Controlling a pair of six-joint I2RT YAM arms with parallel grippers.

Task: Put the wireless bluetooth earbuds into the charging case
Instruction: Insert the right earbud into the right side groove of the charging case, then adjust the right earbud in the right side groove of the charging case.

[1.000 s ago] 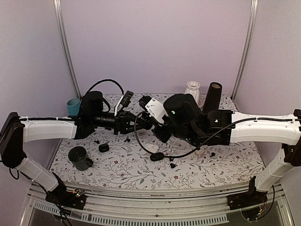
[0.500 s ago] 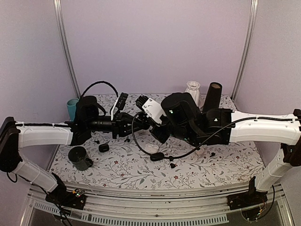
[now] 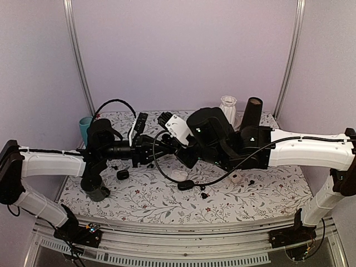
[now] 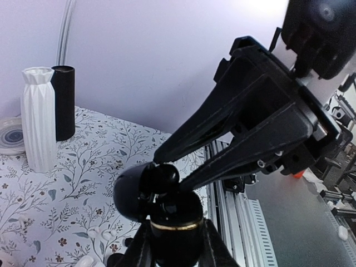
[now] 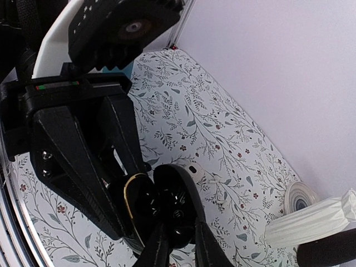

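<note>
My left gripper (image 4: 173, 246) is shut on a black charging case (image 4: 172, 214) with a gold rim, held in the air with its lid (image 4: 129, 194) swung open. My right gripper (image 4: 172, 170) comes in from the opposite side, its fingertips opening around a small black earbud (image 4: 161, 177) right at the case's mouth. In the right wrist view the earbud (image 5: 179, 232) sits between my right gripper (image 5: 179, 240) fingers, over the open case (image 5: 139, 206). From above, the left gripper (image 3: 157, 149) and right gripper (image 3: 171, 146) meet over the table's middle.
On the floral tablecloth lie a white case (image 3: 179, 174), two black cases (image 3: 186, 184) (image 3: 123, 174) and loose buds (image 3: 204, 194) (image 3: 251, 182). A dark green cup (image 3: 95, 192) stands under the left arm. A teal cup (image 3: 85, 125), white vase (image 3: 227, 107) and black cylinder (image 3: 252, 114) stand at the back.
Both arms have shifted a little to the left, keeping case and earbud together. The left forearm has come lower and nearer, now crossing over the green cup.
</note>
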